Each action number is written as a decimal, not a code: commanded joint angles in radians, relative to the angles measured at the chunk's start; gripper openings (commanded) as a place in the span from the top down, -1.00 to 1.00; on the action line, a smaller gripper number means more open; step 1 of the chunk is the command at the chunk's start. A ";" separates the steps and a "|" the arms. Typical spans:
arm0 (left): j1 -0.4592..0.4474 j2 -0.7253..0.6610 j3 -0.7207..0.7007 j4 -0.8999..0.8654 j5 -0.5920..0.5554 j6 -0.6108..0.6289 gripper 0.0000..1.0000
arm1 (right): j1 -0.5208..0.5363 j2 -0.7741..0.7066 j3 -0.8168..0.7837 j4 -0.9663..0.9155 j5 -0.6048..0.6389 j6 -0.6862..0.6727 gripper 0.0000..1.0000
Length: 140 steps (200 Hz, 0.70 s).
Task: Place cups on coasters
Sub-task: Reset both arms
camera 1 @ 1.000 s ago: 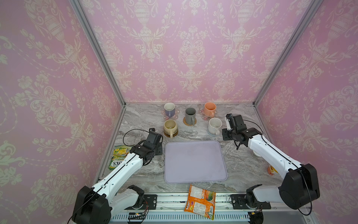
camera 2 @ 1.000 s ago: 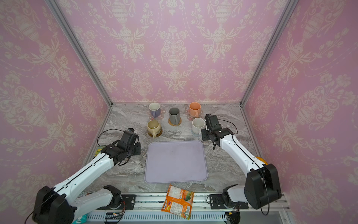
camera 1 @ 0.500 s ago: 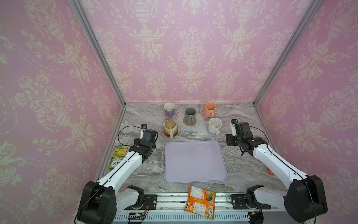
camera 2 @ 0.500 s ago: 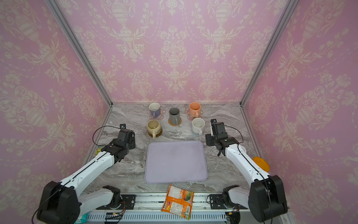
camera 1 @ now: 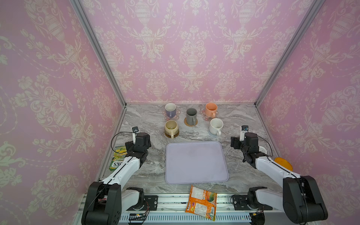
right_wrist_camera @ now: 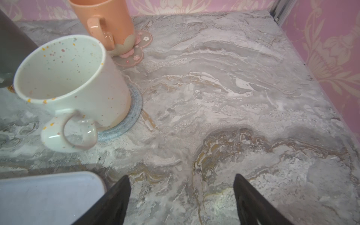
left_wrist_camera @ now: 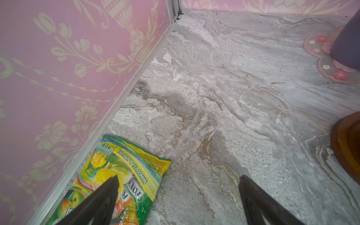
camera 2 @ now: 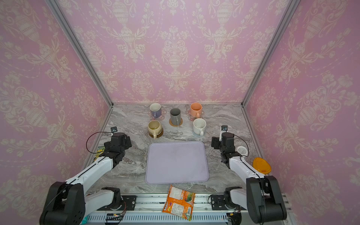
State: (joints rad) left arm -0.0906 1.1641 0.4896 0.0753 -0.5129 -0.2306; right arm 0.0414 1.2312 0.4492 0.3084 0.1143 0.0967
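Several cups stand at the back, each on a coaster: the lavender cup (camera 1: 170,110) and the peach cup (camera 1: 211,109) on pink flower coasters (camera 1: 205,117), and the dark grey cup (camera 1: 191,116) on a rattan disc (camera 1: 195,123). The beige cup (camera 1: 170,127) is on a brown disc (camera 1: 176,134). The speckled white cup (right_wrist_camera: 74,81) is on a grey-blue disc (right_wrist_camera: 134,109). My left gripper (left_wrist_camera: 178,178) hangs open over bare marble near the left wall, holding nothing. My right gripper (right_wrist_camera: 181,176) is open too, empty, short of the white cup.
A lavender tray (camera 1: 195,162) lies between the arms. A green tea packet (left_wrist_camera: 120,171) lies by the left wall under my left finger. An orange snack packet (camera 1: 201,204) hangs over the front edge. A white lid (camera 1: 262,150) and an orange lid (camera 1: 283,163) lie at the right.
Both arms have moved outward. Both grippers have opened wider.
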 commanded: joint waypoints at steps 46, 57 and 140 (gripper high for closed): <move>0.078 0.019 -0.224 0.550 -0.028 0.083 -0.99 | -0.055 0.152 -0.092 0.495 -0.017 0.009 -0.78; 0.087 0.054 -0.224 0.586 -0.006 0.100 -0.99 | -0.061 0.192 -0.087 0.524 -0.039 0.009 -0.79; 0.105 0.442 -0.189 1.020 0.270 0.172 -0.99 | -0.059 0.314 -0.099 0.666 -0.162 -0.034 -1.00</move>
State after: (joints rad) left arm 0.0055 1.5005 0.2863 0.8902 -0.3748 -0.1139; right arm -0.0135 1.5475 0.3412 0.9340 -0.0143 0.0792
